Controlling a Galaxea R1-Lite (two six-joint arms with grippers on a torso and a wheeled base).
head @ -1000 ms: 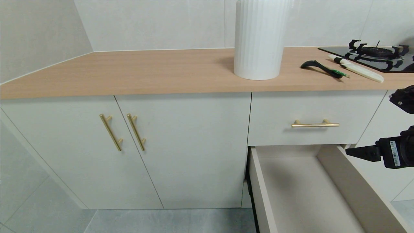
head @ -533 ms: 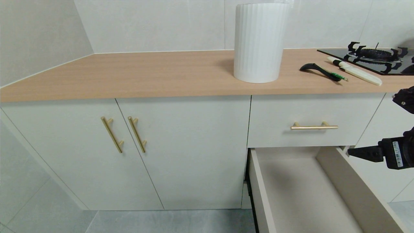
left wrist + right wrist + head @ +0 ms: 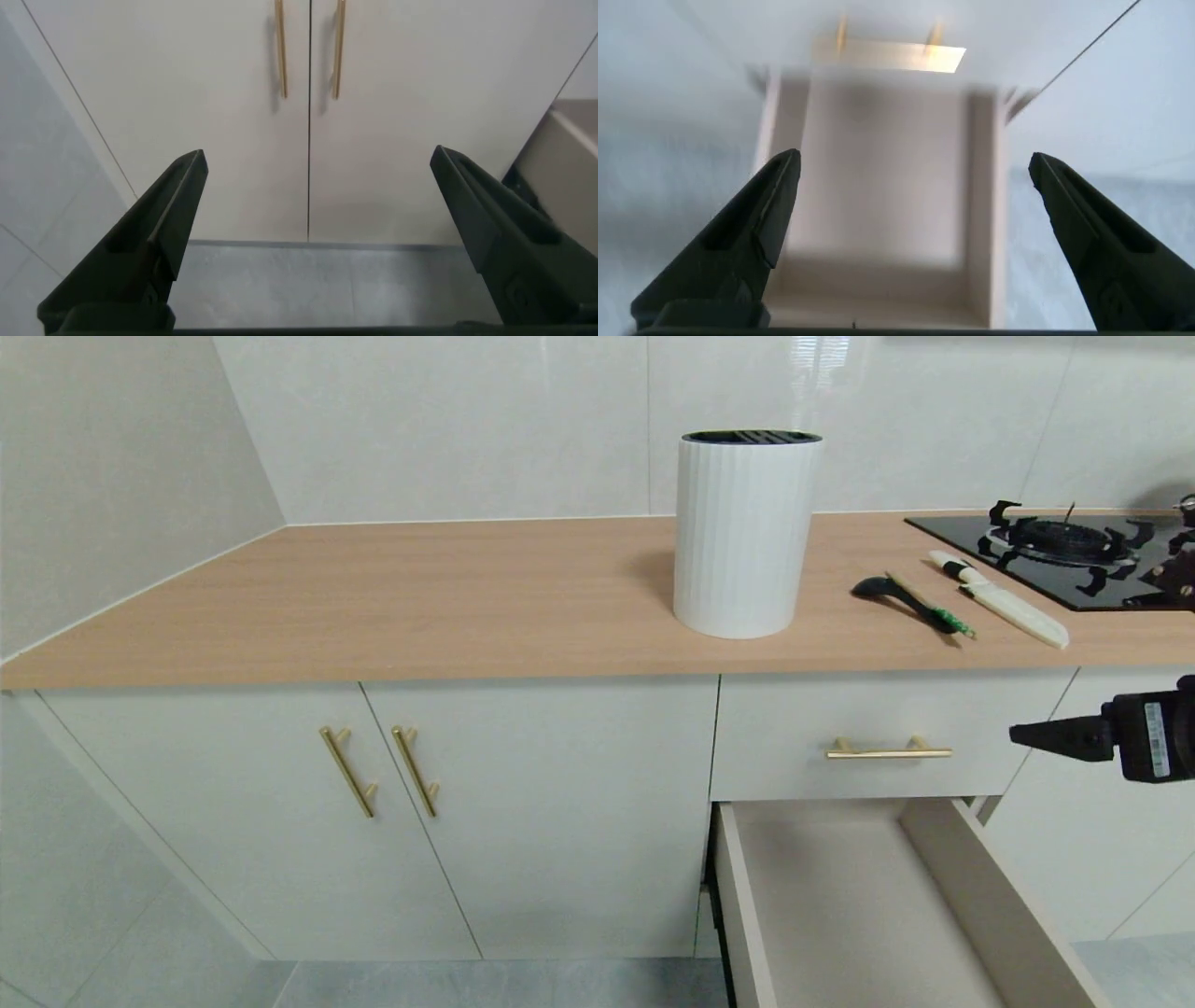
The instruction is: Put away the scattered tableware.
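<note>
Two tools: both with fingers spread wide, nothing between them.
Left tool [image 3: 316, 159]: held low in front of the cupboard doors [image 3: 308, 112], facing their two gold handles.
Right tool [image 3: 913, 157]: held above the open drawer [image 3: 882, 187], looking down into it; in the head view it sits off the drawer's right side, level with the shut drawer front.
Open drawer: the lower of two under the right part of the counter [image 3: 420, 597], pulled out, pale inside.
Upper drawer [image 3: 889, 719]: shut, with a gold bar handle.
Holder [image 3: 747, 537]: white ribbed cylinder with a dark slotted top, upright on the counter above the seam between cupboard and drawers.
Ladle [image 3: 901, 597]: black, lying flat on the counter right of the holder, bowl end towards the holder.
Green piece [image 3: 952, 619]: small, at the ladle's handle end; possibly part of the handle, too small to tell.
Knife [image 3: 1004, 605]: white, lying flat just right of the ladle and roughly parallel to it, between ladle and hob.
Hob [image 3: 1055, 546]: black glass with a pan support, at the counter's far right.
</note>
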